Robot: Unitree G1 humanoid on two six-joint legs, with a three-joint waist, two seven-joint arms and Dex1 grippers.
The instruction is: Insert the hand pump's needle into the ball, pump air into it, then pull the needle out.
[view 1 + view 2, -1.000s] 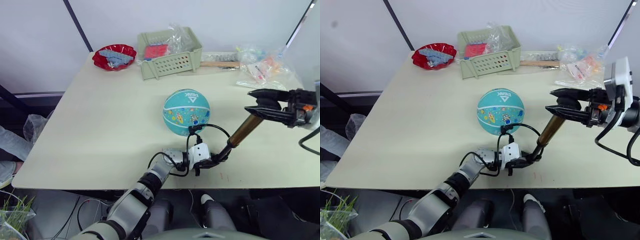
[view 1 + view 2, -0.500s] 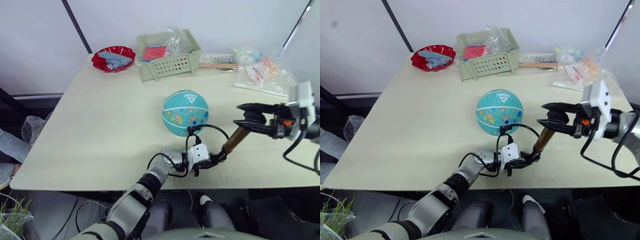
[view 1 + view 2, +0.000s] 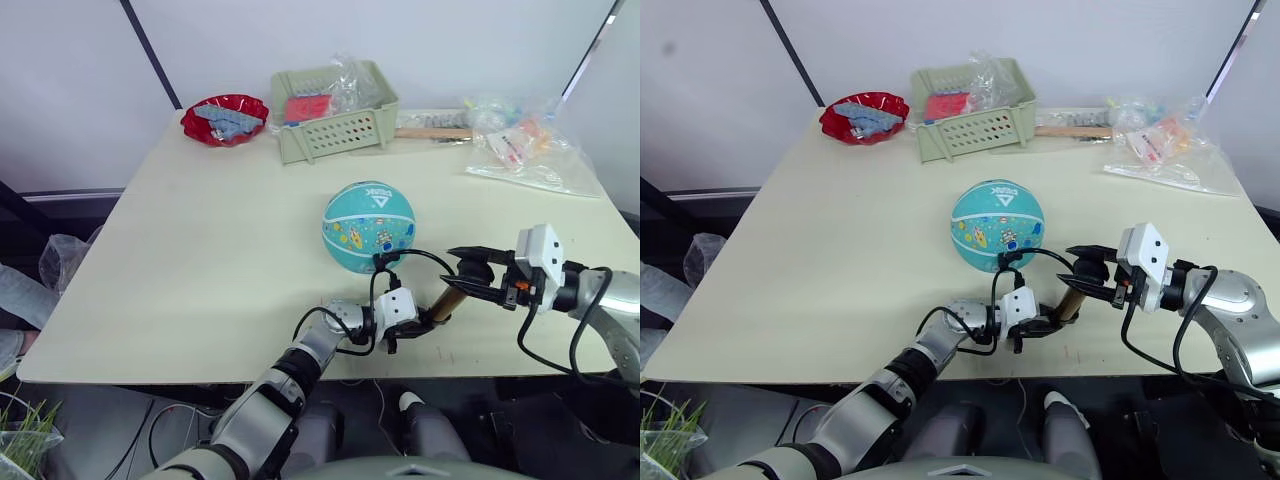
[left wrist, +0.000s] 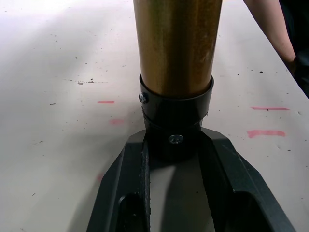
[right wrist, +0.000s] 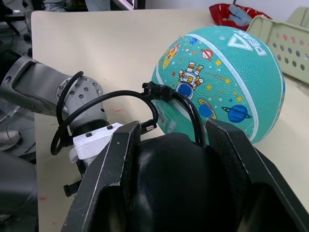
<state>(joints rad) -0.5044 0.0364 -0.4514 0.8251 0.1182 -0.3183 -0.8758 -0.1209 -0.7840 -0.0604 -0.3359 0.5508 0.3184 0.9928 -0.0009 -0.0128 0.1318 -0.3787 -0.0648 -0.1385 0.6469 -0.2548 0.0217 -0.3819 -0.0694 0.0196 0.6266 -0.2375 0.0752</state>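
Teal rubber ball (image 3: 369,226) with white stripes, small cartoon space prints and a white triangle logo sits mid-table on the cream tabletop (image 3: 200,250), logo facing up and toward the far side. Far left corner: red glossy bowl (image 3: 225,117) with grey-blue contents. Right of it a pale green perforated plastic basket (image 3: 335,110) with a red item and clear plastic inside. Far right: clear plastic bags (image 3: 525,150) with colourful bits, and a wooden stick (image 3: 432,132) lying just beside the basket.

Near front edge, left gripper (image 3: 418,327) lies low on the table, its black fingers (image 4: 126,188) pinching the black bottom end cap of the slim gold-bronze metal hand pump (image 3: 449,299). Pump is tilted, rising up and to the right from that cap. Cap band shows two small screws in the left wrist view; small red marks on the table around it. Thin black hose (image 5: 145,96) arcs from the pump base up to the near lower side of the ball, where a black connector touches the rubber; the needle itself is too small to tell.

Right gripper (image 3: 470,280) sits at the pump's upper end, fingers (image 5: 227,159) spread on either side of the black handle top, apparently closed on it.
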